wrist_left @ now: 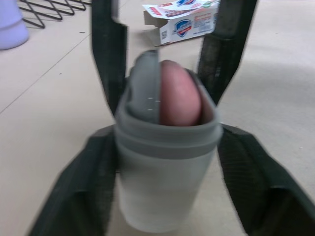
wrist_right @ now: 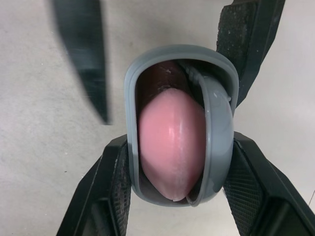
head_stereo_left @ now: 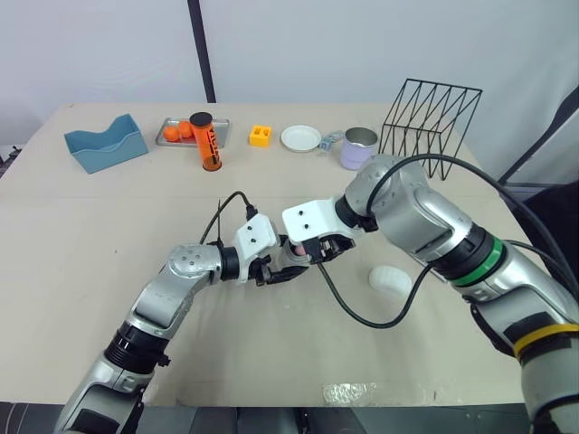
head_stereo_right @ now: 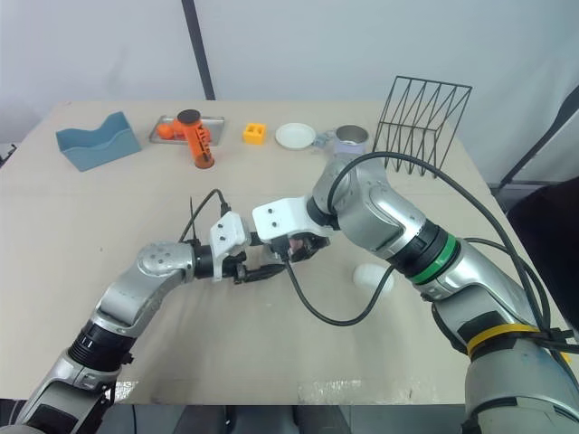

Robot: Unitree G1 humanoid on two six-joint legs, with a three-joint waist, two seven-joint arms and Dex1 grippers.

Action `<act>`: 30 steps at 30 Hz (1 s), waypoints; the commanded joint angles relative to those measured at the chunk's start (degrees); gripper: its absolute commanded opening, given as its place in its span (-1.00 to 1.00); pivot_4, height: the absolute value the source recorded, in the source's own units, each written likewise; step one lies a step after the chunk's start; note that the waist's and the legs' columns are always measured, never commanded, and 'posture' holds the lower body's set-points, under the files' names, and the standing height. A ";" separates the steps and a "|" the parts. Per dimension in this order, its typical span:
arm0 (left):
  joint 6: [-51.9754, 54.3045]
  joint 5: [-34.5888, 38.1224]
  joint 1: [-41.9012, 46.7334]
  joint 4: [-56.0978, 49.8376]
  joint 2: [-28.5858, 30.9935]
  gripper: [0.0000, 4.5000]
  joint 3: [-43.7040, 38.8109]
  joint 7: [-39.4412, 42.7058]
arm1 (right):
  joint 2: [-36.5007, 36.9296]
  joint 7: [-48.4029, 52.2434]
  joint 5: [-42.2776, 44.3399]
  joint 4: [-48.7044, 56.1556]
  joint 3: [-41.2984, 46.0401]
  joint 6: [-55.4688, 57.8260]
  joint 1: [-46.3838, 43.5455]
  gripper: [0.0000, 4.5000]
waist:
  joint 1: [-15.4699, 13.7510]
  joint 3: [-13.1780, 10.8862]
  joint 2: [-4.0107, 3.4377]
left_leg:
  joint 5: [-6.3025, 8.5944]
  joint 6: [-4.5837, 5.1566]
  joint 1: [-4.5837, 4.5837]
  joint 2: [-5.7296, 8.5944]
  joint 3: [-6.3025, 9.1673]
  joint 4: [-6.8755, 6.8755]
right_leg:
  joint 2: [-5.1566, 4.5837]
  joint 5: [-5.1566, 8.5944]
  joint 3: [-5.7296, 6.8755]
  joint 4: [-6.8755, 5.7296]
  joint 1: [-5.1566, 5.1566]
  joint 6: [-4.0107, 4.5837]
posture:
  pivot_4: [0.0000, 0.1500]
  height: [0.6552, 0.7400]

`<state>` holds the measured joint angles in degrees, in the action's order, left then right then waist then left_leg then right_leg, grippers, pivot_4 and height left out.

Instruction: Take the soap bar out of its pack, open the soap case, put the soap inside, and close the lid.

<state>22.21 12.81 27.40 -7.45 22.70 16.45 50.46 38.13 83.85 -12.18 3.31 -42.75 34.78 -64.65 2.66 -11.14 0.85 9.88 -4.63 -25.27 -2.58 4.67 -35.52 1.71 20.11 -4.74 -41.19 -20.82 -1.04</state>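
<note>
A grey translucent soap case stands open with the pink soap bar inside it, seen from above in the right wrist view. My left gripper is closing on the lower body of the case. From the other side my right gripper hugs the rim, pads against both sides. The two grippers meet at the middle of the table, left gripper, right gripper. The empty soap pack lies on the table beyond the case.
A white oval piece lies just right of the grippers. Along the back stand a blue holder, an orange can, a yellow block, a white dish, a lilac cup and a wire rack. Crumpled wrap sits at the front edge.
</note>
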 commanded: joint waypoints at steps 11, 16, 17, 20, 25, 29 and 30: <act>-0.32 0.91 0.68 -0.87 -1.20 -0.13 0.11 1.15 | -0.93 -0.10 -0.14 1.34 2.59 -0.14 -1.01 -0.09 | 0.00 0.00 0.00 | -0.01 -0.01 0.00 -0.01 0.01 0.00 | 0.00 0.00 0.02 0.00 0.00 0.00 | 1.00 1.00; 0.12 1.20 0.99 -1.07 -1.34 -0.13 0.27 1.73 | -1.08 -0.09 -0.22 1.20 2.53 -0.22 -1.19 -0.09 | 0.00 0.00 0.00 | -0.01 -0.01 0.00 -0.01 0.02 0.00 | 0.00 0.00 0.02 -0.01 0.01 0.00 | 1.00 1.00; 0.18 1.21 1.02 -1.10 -1.36 -0.13 0.28 1.83 | -1.11 -0.10 -0.24 1.10 2.53 -0.29 -1.22 -0.09 | 0.00 0.00 0.00 | -0.01 -0.01 0.00 -0.01 0.02 0.00 | 0.00 0.00 0.03 -0.01 0.01 0.00 | 1.00 1.00; 0.61 1.54 0.93 -1.53 -1.35 -0.13 0.18 2.12 | -1.11 -0.11 -0.32 0.99 2.53 -0.38 -1.25 -0.09 | 0.01 0.00 0.00 | -0.01 -0.01 0.00 -0.01 0.02 0.00 | 0.00 0.00 0.03 0.00 0.01 0.00 | 1.00 1.00; 1.32 1.94 0.51 -2.03 -1.00 -0.13 -0.19 2.72 | -1.06 0.06 -0.26 1.09 2.55 -0.20 -1.11 -0.09 | 0.01 0.00 0.00 | -0.01 -0.01 0.01 -0.01 0.02 0.00 | 0.00 0.00 0.03 -0.01 0.02 0.00 | 1.00 1.00; 1.20 2.24 -0.05 -2.47 -0.38 -0.13 -0.76 3.38 | -1.39 -0.51 0.15 0.51 3.27 -0.32 -0.93 0.52 | 0.01 0.00 0.00 | -0.01 -0.01 0.01 -0.01 0.02 0.00 | 0.00 0.00 0.03 -0.01 0.02 0.00 | 1.00 1.00; 1.16 2.41 -0.19 -2.52 -0.14 -0.13 -0.99 3.55 | -1.43 -0.76 0.18 0.04 3.51 -0.65 -0.92 0.69 | 0.01 0.00 0.00 | -0.01 -0.01 0.01 -0.01 0.02 0.00 | 0.00 0.00 0.04 -0.01 0.02 0.00 | 1.00 1.00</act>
<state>23.67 13.76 27.43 -7.43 22.42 15.83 52.95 36.88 83.58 -12.12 3.02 -42.38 34.86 -64.65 2.67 -11.14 0.85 9.87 -4.64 -25.26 -2.59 4.70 -35.52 1.71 20.11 -4.70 -41.20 -20.80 -1.04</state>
